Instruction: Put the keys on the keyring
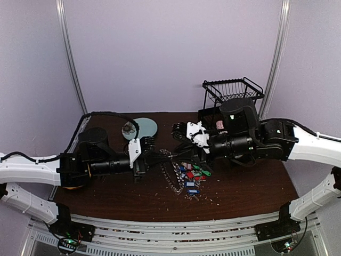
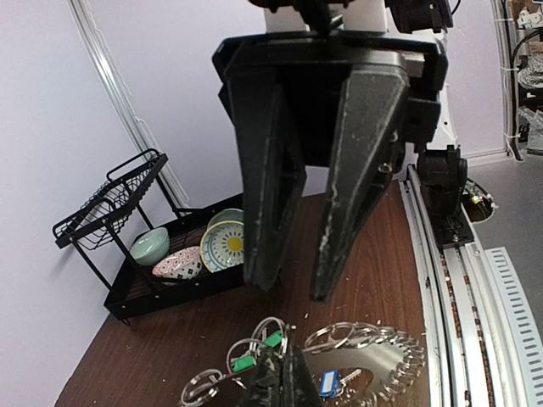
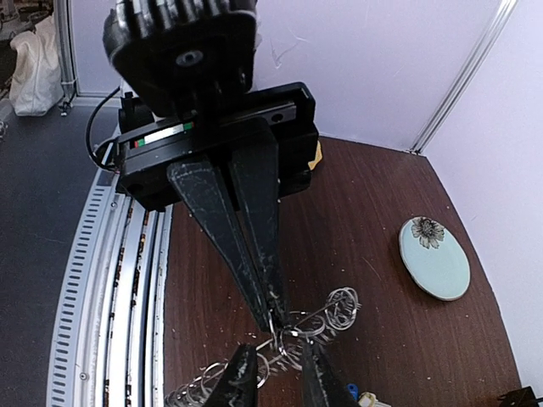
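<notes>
One keyring [image 1: 171, 173] sits mid-table [image 1: 256, 186], w/ coloured-tag keys [image 1: 193, 176] loose just right of it. L gripper [image 3: 273, 315] is pinched tight on the ring wire. R gripper [image 2: 291, 288] faces it, fingers partway apart, gripping nothing. Plate [image 1: 145, 127] behind.

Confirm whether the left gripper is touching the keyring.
Touching. Right wrist view shows the left gripper shut, tips pinched onto the keyring.
</notes>
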